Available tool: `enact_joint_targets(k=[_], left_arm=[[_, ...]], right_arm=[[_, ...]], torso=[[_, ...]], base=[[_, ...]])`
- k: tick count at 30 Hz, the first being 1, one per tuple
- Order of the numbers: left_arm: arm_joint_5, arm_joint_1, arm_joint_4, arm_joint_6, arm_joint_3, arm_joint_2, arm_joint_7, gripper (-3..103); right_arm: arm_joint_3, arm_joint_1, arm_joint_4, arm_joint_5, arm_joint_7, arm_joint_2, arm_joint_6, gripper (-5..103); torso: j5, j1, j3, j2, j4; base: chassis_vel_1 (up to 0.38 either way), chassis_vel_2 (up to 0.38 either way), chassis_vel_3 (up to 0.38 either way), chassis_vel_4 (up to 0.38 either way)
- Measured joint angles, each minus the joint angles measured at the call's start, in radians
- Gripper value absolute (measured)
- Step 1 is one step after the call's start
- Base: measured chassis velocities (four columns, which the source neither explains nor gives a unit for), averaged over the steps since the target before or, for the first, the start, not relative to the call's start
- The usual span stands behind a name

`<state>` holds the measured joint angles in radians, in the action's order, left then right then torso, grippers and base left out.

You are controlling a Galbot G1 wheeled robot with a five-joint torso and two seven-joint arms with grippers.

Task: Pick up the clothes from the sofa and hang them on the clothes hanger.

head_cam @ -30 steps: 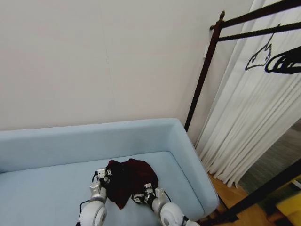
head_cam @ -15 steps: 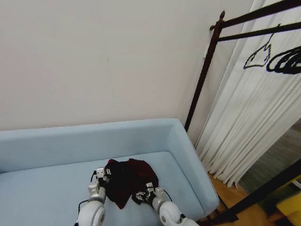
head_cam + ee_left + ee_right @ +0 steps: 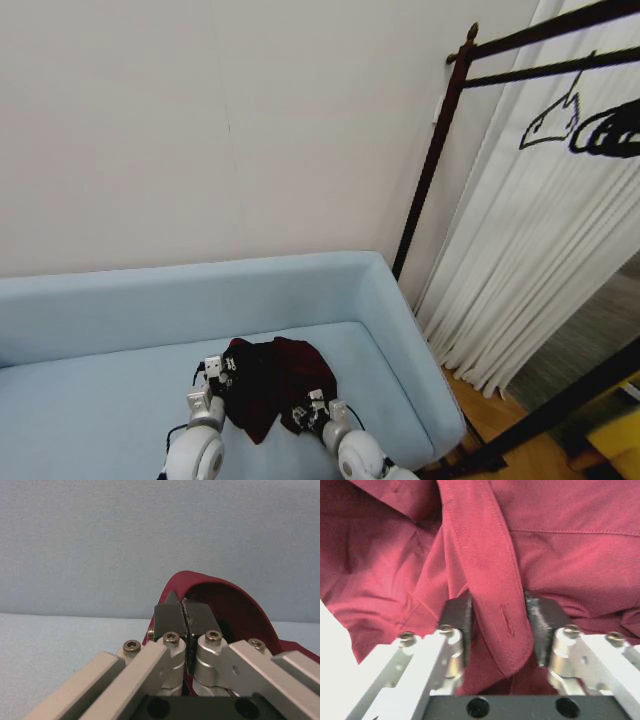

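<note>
Shirt (image 3: pixel 275 385) lying between: left end effector (image 3: pixel 186 620) sitting pads-together at edge, right end effector (image 3: pixel 497 617) closing on placket (hanger (image 3: pixel 600 130) hanging up-right, right arm nearer).

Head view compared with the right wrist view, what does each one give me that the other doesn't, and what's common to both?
Head view adds the light blue sofa, the dark clothes rack with a black hanger, and the left tool. Right wrist view adds the buttonhole strip between the still-parted fingers of the right tool. Shared: the dark red shirt and the right tool.
</note>
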<state>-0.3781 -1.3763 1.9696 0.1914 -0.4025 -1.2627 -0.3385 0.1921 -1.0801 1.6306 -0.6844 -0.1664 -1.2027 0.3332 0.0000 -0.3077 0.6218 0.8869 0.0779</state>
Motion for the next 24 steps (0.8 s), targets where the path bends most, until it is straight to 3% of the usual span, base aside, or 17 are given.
enact_joint_targets(k=[9,24], left_arm=[[0.000,0.003,-0.011,-0.001,-0.003,0.001,-0.001,0],[0.003,-0.009,-0.006,-0.010,-0.014,0.000,0.003,0]], right_arm=[[0.009,-0.001,0.036,0.020,-0.001,0.010,-0.002,2],[-0.068,0.000,0.164,0.127,-0.021,0.050,-0.051,2]], torso=[[0.0000,0.000,0.000,0.000,0.0000],[0.0000,0.000,0.000,0.000,0.0000]], base=[[0.000,0.000,0.000,0.000],[0.000,0.000,0.000,0.000]])
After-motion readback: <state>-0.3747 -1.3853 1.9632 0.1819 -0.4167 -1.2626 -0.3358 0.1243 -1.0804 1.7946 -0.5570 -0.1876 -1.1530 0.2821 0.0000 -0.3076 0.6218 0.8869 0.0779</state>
